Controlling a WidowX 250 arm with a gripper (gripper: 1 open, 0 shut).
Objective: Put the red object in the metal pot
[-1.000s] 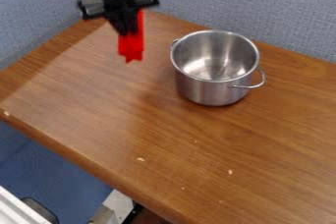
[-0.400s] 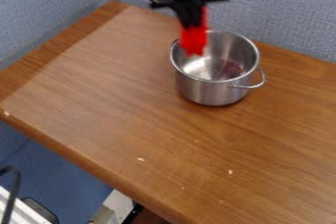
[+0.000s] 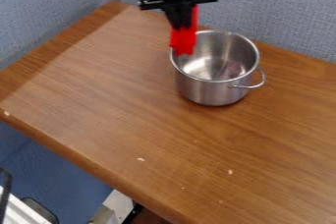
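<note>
Since a second earlier the arm had carried the red object (image 3: pixel 184 38) rightward across the back of the surface (image 3: pixel 118 120), from a spot well to the left of the metal pot (image 3: pixel 215 67) to the pot's rear-left rim; over the last fraction of that second it had edged slightly back to the left.

Nearest the camera, the wooden surface lay bare, its front edge dropping away to the floor. Further in stood the pot, upright, its hollow open and apparently empty, one small handle showing on its right side.

At the pot's far-left edge hung the red object, clenched in the black fingers (image 3: pixel 182 14) and pinched at its upper end. Its long axis ran nearly vertical, so it dangled end-down beneath the fingers. Its lower end overlapped the rim in this view — whether it was over the opening or just outside the wall could not be told from this single angle.

The coming move seemed to turn on that one relation: the pot's centre lay to the right of and nearer the camera than the held block, so a short shift that way would likely put the block squarely over the opening before any release.

Behind everything rose the blue-grey wall (image 3: pixel 276 12).
</note>
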